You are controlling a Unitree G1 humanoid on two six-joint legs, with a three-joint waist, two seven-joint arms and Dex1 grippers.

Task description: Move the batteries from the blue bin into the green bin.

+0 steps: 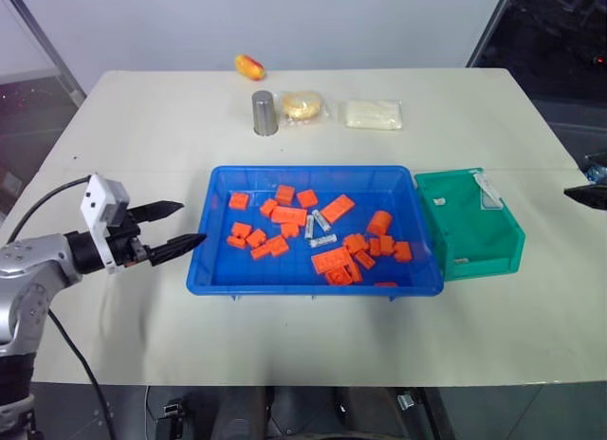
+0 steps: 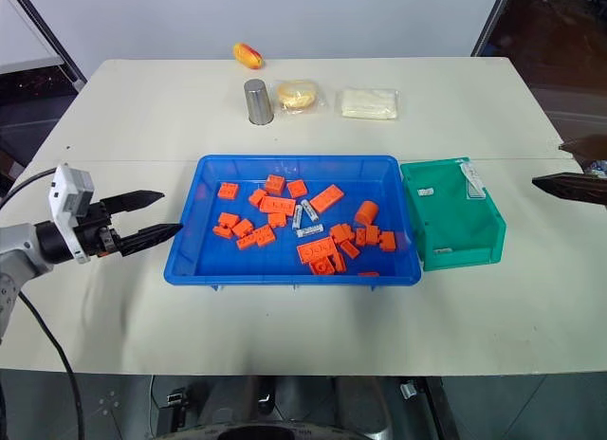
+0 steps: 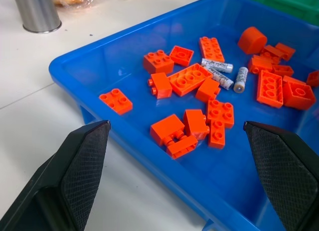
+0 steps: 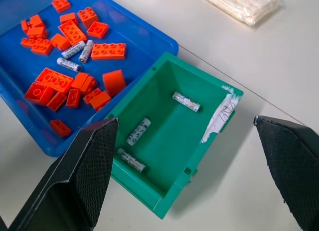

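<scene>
From the head, the blue bin (image 1: 314, 229) sat mid-desk (image 1: 142, 137) with the green bin (image 1: 471, 224) touching its right side. The left gripper (image 1: 178, 228) hovered spread and empty just left of the blue bin.

In the left wrist view, three batteries (image 3: 223, 73) lay among orange bricks (image 3: 189, 79).

In the right wrist view, the right gripper (image 4: 189, 161) hung wide open to the right of the green bin, which held three batteries.

A pale cream table (image 1: 142, 137) stands before a plain white wall (image 1: 285, 23), with dark openings at both sides.
</scene>
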